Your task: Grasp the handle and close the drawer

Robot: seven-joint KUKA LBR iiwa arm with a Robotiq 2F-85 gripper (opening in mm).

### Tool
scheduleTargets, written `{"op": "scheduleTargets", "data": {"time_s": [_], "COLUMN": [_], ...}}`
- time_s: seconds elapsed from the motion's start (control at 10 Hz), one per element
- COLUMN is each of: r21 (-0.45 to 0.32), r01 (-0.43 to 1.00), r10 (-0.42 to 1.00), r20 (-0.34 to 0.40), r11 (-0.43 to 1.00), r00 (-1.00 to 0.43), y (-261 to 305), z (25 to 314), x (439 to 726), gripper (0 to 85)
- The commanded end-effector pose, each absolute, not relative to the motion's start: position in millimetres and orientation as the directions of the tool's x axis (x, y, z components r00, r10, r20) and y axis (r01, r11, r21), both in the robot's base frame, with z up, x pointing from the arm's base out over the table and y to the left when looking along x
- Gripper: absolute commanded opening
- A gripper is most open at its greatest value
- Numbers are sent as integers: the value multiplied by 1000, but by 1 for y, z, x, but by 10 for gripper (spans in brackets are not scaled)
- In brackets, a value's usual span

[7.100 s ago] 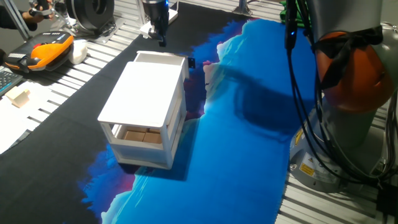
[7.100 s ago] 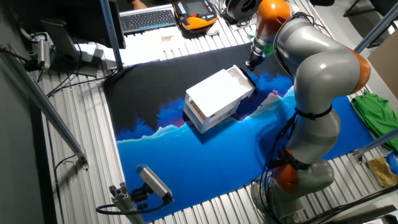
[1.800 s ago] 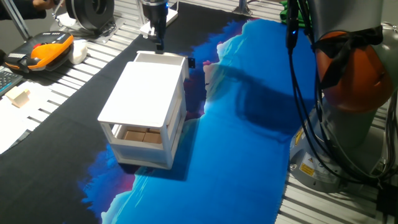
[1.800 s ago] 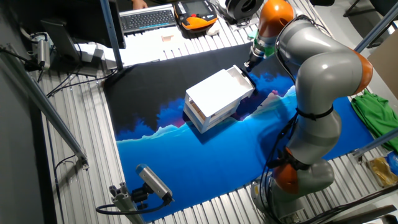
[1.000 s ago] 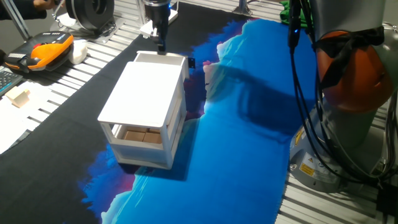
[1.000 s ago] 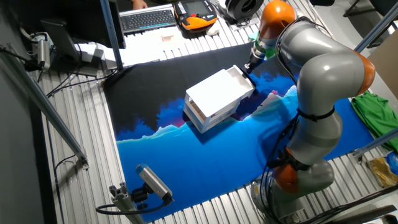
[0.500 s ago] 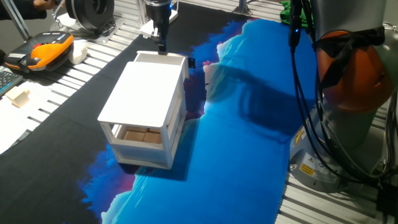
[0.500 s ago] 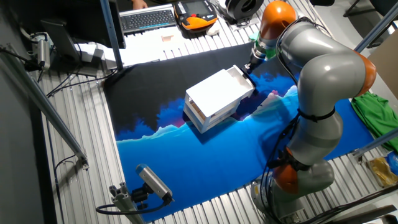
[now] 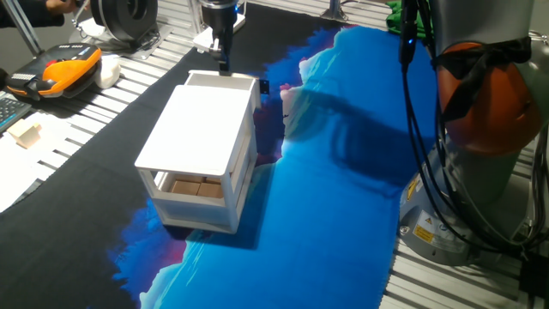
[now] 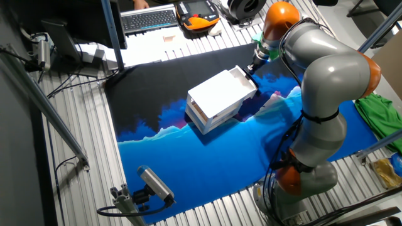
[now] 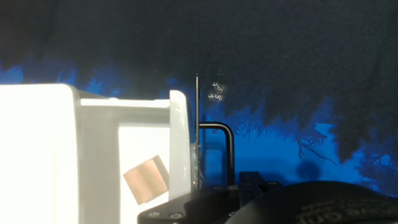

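The drawer (image 9: 221, 82) is sitting upper centre-left in one fixed view, poking out a bit from the far end of the white cabinet (image 9: 202, 129), so it's not closed yet. In the hand view the open drawer (image 11: 134, 155) is filling the lower left, w/ a tan block (image 11: 146, 179) lying inside, and the thin dark handle (image 11: 219, 149) is standing just off its front wall, centre of frame.

Vs approx 7 s ago the gripper (image 9: 222, 57) is now sitting a touch further right and closer over the drawer's far end; in the last sec almost nothing is shifting. The drawer isn't moving at all. Reads like the approach is done, push not started.

Finger spacing: can't tell, the tips are hidden behind the hand body (image 11: 261, 202) at the bottom of the hand view, and too small in the fixed views.

In the lower tier, wooden blocks (image 9: 193, 187) are showing, mid-left. A blue-and-black cloth (image 9: 343, 172) is covering the slatted table (image 9: 94, 112). Upper left: an orange-and-black device (image 9: 64, 69). Right side: the arm's base (image 9: 485, 112) and cables. In the other fixed view: a keyboard (image 10: 149, 19) at top, a green cloth (image 10: 380, 113) at far right.
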State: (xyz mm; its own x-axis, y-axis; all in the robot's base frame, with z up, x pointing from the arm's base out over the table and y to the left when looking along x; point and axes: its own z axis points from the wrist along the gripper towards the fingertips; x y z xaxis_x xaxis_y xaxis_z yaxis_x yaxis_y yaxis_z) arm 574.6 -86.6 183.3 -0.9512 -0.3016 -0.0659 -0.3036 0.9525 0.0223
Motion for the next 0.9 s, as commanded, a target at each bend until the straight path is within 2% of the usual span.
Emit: {"op": "scheduleTargets", "data": {"time_s": [0.0,0.8], "r21": [21,4], "r01": [-299,-247], "r10": [-298,-246], "r20": [-65,-68], "r11": [954,969], "r00": [-952,-967], "y": [-87,-87], "z": [183,184], "x": [574,574], "gripper": [0,0]}}
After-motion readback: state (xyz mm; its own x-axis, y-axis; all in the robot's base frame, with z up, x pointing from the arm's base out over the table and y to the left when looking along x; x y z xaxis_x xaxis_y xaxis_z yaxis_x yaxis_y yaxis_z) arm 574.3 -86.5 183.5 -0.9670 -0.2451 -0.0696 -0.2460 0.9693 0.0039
